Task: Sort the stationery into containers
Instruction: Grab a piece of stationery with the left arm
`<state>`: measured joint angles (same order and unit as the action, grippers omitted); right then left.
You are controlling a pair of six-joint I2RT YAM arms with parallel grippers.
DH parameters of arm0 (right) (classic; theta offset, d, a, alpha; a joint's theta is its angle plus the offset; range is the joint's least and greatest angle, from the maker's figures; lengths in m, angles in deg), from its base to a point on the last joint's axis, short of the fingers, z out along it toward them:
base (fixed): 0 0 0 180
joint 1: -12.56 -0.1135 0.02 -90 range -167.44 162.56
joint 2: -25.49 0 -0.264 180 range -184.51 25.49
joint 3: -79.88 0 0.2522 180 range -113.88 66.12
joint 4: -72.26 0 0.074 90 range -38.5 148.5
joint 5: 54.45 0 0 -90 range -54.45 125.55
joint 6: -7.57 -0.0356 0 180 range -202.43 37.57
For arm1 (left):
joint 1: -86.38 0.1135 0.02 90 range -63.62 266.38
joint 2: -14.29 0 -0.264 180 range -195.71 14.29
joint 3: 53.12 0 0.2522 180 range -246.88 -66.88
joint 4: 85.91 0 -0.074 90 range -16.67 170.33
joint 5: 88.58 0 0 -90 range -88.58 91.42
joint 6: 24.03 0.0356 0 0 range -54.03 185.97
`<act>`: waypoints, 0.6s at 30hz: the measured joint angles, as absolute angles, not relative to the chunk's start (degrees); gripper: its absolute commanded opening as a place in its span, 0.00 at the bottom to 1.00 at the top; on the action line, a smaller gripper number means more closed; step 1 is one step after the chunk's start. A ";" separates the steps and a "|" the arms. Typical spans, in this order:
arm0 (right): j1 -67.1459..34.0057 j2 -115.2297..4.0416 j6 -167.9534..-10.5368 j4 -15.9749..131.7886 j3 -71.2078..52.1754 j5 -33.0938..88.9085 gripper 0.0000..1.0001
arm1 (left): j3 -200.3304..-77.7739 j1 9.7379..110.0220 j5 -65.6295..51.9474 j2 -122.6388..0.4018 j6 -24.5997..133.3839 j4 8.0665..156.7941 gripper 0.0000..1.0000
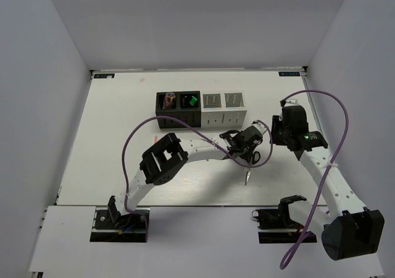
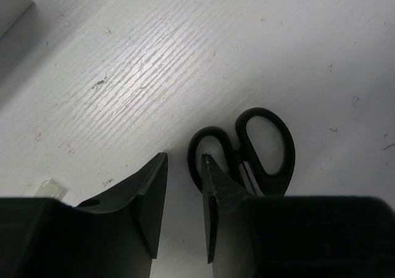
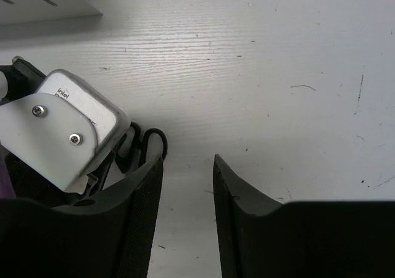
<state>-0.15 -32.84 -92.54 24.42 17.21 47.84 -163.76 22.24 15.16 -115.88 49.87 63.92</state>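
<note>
A lab test booth: white walls (image 1: 37, 74) enclose the table (image 1: 123, 167).

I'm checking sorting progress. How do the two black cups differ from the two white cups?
The black cups form the left half of the row; the white cups form the right half. Each black cup holds something, a pinkish item and a green-tipped item; the white cups show only bare dotted inner walls. All four are square, open-topped and joined.
</note>
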 measured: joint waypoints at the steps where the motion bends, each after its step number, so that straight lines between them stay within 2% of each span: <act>1: -0.15 -32.71 -92.56 24.44 17.21 47.84 0.42 | -163.74 22.22 15.16 -115.79 49.85 63.55 0.39; 3: -0.15 -32.49 -92.58 24.44 17.21 47.86 0.42 | -163.85 22.20 15.09 -115.66 49.52 62.35 0.39; 6: 0.04 -32.27 -92.67 24.48 17.21 47.86 0.44 | -164.79 22.20 14.50 -115.62 48.63 59.75 0.33; 7: 0.11 -32.23 -92.71 24.50 17.21 47.89 0.44 | -165.29 22.24 14.11 -115.64 48.19 58.48 0.25; 9: 0.24 -32.18 -92.82 24.57 17.21 47.93 0.44 | -166.08 22.24 13.30 -115.71 46.95 56.43 0.16; 10: 0.26 -32.18 -92.85 24.59 17.21 48.00 0.44 | -166.56 22.28 12.62 -115.79 46.46 55.36 0.07; 12: 0.39 -32.07 -92.91 24.61 17.23 48.02 0.44 | -167.17 22.39 11.49 -115.90 45.63 53.83 0.01; 18: 0.79 -31.16 -93.02 25.09 17.26 47.86 0.45 | -166.61 23.22 8.95 -115.51 43.34 53.37 0.00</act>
<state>0.79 -31.16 -93.02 25.09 17.26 47.86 -166.61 23.22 8.95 -115.51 43.34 53.37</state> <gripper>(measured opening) 0.434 0.022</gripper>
